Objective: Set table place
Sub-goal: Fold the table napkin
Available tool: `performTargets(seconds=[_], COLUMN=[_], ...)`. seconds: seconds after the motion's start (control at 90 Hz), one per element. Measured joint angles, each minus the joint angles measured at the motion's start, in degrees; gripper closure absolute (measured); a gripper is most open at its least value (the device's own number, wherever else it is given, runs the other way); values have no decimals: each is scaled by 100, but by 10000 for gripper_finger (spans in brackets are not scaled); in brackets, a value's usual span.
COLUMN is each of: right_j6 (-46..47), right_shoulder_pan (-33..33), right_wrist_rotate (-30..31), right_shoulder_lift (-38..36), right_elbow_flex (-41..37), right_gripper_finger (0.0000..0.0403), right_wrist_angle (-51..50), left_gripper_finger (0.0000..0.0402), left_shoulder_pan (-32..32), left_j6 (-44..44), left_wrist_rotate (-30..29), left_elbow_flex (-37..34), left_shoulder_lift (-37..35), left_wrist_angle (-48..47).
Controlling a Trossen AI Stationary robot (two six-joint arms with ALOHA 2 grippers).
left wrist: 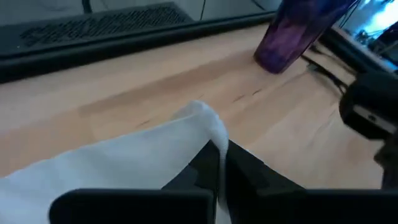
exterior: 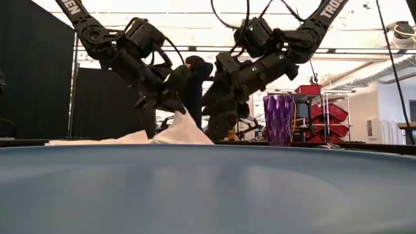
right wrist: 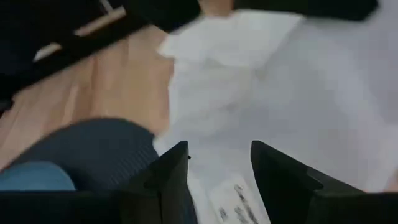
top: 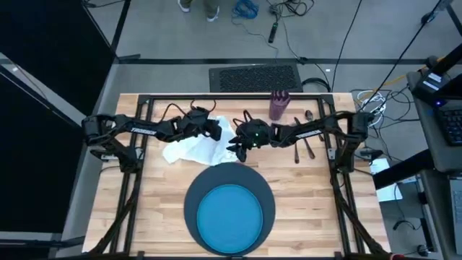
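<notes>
The pale butcher-block table (top: pixel 144 217) carries a round dark grey charger (top: pixel 193 196) at its near edge, with a smooth blue plate (top: pixel 229 218) on it. Behind lies a crumpled white napkin (top: pixel 193 150). The left gripper (left wrist: pixel 217 163) pinches a raised fold of it; the right gripper (right wrist: pixel 219 163) hangs spread over the cloth, gripping nothing. A ribbed purple cup (top: pixel 279 105) stands by the cutlery (top: pixel 303 144)

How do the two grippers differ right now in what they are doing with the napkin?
The left gripper is shut on the napkin, pinching a raised fold; the right gripper is open, its fingers apart over the cloth. Both hover close together beyond the grey charger.
</notes>
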Motion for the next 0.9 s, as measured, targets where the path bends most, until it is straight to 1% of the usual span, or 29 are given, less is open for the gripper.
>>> performTargets(seconds=[0.089,0.222,0.422,0.544,0.644,0.722,0.789,0.844,0.9], right_j6=[89,277,358,321,297,259,211,147,98], right_shoulder_pan=[95,159,219,342,420,453,458,460,464], right_wrist_rotate=[375,746,735,740,962,1188,1347,1487,1544], right_shoulder_lift=[28,315,1037,1290,1404,1449,1449,1449,1449], right_elbow_flex=[0,58,616,992,1212,1330,1387,1422,1436], right_gripper_finger=[228,215,202,199,200,205,217,237,266], right_wrist_angle=[182,383,402,205,-97,-318,-492,-620,-702], left_gripper_finger=[401,401,401,401,401,401,401,401,401], left_shoulder_pan=[-2,0,0,-2,-11,-12,-7,-11,-20], left_j6=[2,-8,-5,1,120,147,155,157,164], left_wrist_rotate=[-1,-1,85,112,135,139,141,141,143], left_elbow_flex=[0,2,2,2,2,2,2,2,2], left_shoulder_lift=[0,0,-1,-4,-4,-4,-4,-4,-4], left_wrist_angle=[-7,63,278,226,185,164,156,146,136])
